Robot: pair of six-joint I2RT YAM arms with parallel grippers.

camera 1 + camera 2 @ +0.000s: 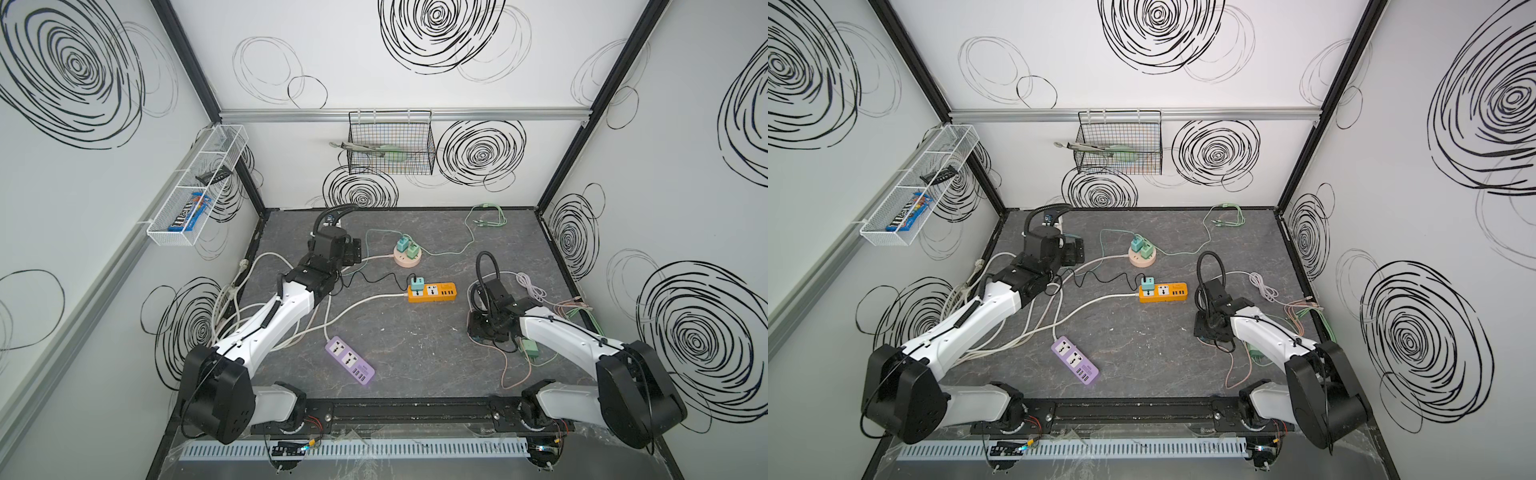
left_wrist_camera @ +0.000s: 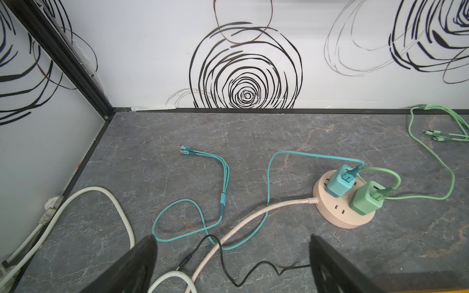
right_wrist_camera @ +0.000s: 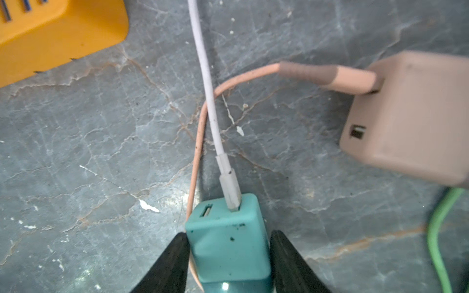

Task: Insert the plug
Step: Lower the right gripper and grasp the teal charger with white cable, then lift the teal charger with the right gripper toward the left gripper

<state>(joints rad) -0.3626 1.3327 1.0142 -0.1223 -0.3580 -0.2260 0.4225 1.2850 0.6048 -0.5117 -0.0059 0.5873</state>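
**While the plug is gripped, it is not in a socket yet**

Since the right claw [image 3: 228, 234] has its two black fingers [image 3: 172, 263] pressed against opposite sides of the teal charger [image 3: 228, 241], I count the pick-up as made and the plugging-in as all left to do. The charger sits low over the grey table [image 3: 76, 165] towards the right front, with a white cable [image 3: 208, 88] running from one of its two ports. I cannot tell whether it has left the table, and its prongs are hidden from me. The orange power strip [image 1: 432, 292] lies nearby with a free socket, and the purple power strip [image 1: 350, 360] has two free. Which one is meant I cannot say. A beige charger [image 3: 411, 119] lies near my grip.

My right arm [image 1: 557, 332] reaches forward from its base, wrist bent so the claw points down at the table. My left arm [image 1: 270, 316] stretches toward the back left. Its left claw [image 2: 232, 238] is spread wide and holds nothing, hovering near the round socket block [image 2: 340, 215] that carries two chargers.
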